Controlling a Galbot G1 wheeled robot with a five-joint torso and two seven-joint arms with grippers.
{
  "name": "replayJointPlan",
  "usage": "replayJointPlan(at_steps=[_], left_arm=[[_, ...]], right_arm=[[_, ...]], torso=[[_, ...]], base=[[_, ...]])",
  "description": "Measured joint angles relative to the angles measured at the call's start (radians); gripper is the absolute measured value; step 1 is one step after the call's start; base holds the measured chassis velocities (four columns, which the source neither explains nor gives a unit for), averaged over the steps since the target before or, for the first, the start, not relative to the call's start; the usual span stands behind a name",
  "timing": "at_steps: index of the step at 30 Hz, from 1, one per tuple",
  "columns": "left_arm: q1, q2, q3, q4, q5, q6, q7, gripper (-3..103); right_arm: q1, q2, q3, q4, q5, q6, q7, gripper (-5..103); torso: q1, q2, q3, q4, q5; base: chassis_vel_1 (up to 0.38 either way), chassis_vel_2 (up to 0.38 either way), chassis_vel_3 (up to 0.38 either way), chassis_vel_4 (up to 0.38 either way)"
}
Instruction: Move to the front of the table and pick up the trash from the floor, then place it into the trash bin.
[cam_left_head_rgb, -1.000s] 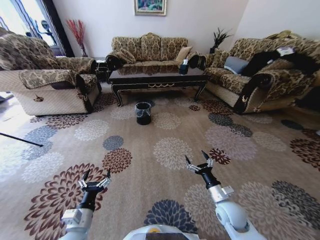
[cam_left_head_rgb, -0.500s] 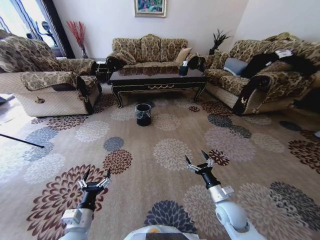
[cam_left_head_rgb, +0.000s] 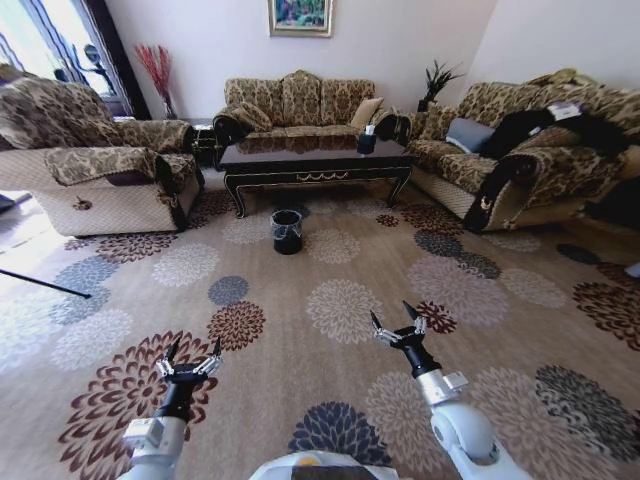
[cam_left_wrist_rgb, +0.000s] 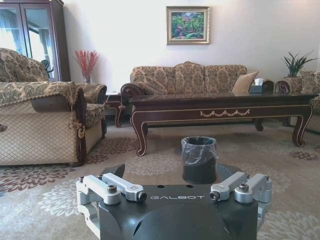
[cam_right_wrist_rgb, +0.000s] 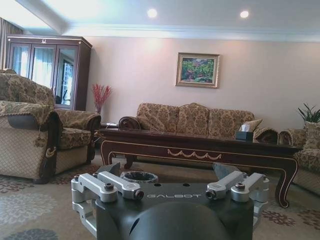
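Note:
The dark glossy table (cam_left_head_rgb: 315, 160) stands far ahead across the flowered carpet floor (cam_left_head_rgb: 300, 270), with the small black lined trash bin (cam_left_head_rgb: 287, 230) on the carpet just in front of it. The trash is out of view. Low in the head view, my left gripper (cam_left_head_rgb: 193, 352) and right gripper (cam_left_head_rgb: 397, 318) hang above the carpet, both open and holding nothing. The left wrist view faces the trash bin (cam_left_wrist_rgb: 199, 152) and the table (cam_left_wrist_rgb: 220, 107). The right wrist view catches the bin's rim (cam_right_wrist_rgb: 139, 176) below the table (cam_right_wrist_rgb: 200, 145).
A patterned armchair (cam_left_head_rgb: 100, 170) stands at the left, a sofa (cam_left_head_rgb: 295, 100) behind the table and another sofa (cam_left_head_rgb: 530, 150) at the right. A dark tissue box (cam_left_head_rgb: 367, 137) sits on the table. A thin dark rod (cam_left_head_rgb: 40, 280) lies at the far left. Open carpet stretches toward the bin.
The whole head view has shifted a little; table and bin look slightly smaller, so the camera moved. Both grippers keep the same open pose.

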Motion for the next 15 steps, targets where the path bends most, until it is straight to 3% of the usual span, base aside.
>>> replayJointPlan(at_steps=[15], left_arm=[[0.0, 0.0, 0.0, 0.0, 0.0, 0.0, 0.0, 100]], right_arm=[[0.0, 0.0, 0.0, 0.0, 0.0, 0.0, 0.0, 100]], torso=[[0.02, 0.055, 0.034, 0.0, 0.0]], base=[[0.0, 0.0, 0.0, 0.0]])
